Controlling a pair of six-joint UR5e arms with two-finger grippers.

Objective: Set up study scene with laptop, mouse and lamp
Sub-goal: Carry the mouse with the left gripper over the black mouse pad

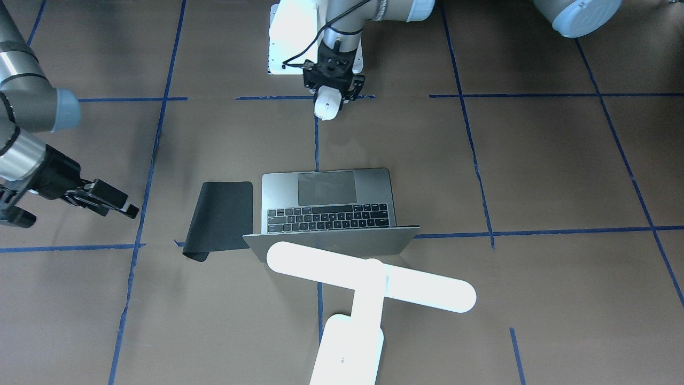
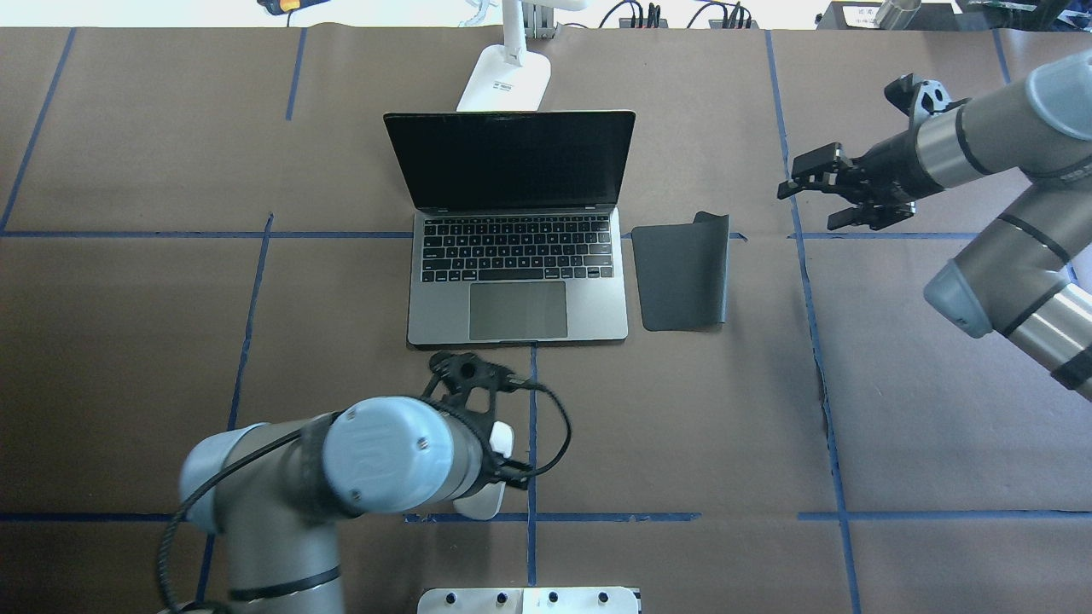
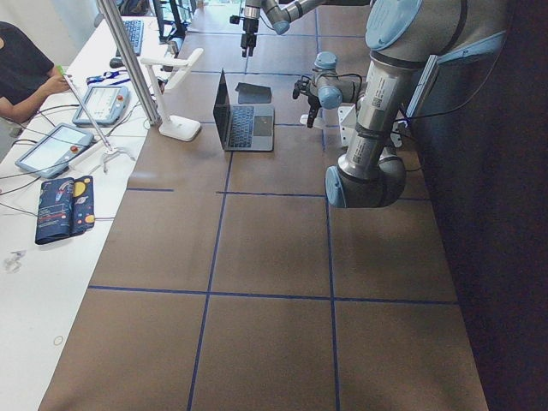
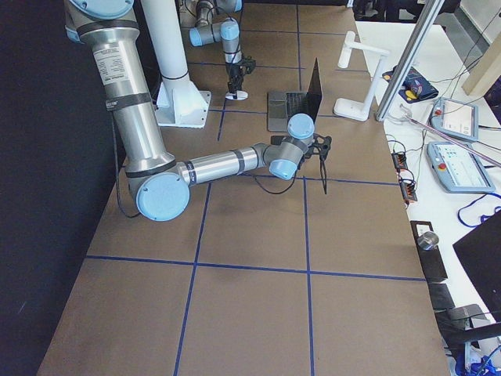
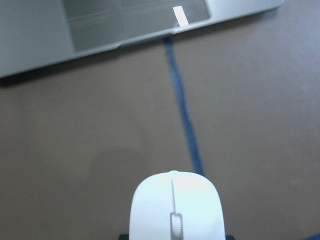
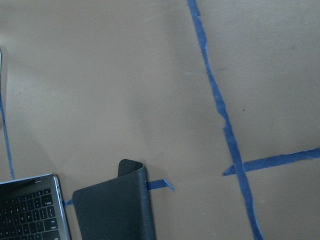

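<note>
Presently we have our left claw (image 1: 332, 98) clamped on the mouse (image 1: 324, 107), near the laptop's (image 2: 444, 290) front edge, on the trackpad side. Our right claw (image 2: 826, 194) hangs wide apart, holding nothing, out beyond the black mat (image 2: 681, 273), which lies just beside the laptop. We see the lamp (image 1: 368, 280) just behind the laptop's raised lid.

You get bright, even light with soft, faint shadows. The lamp (image 1: 368, 279) blows out to pure white in the front view; in the left wrist view the mouse (image 5: 175, 206) glares and the laptop (image 5: 100, 25) is blurred.
</note>
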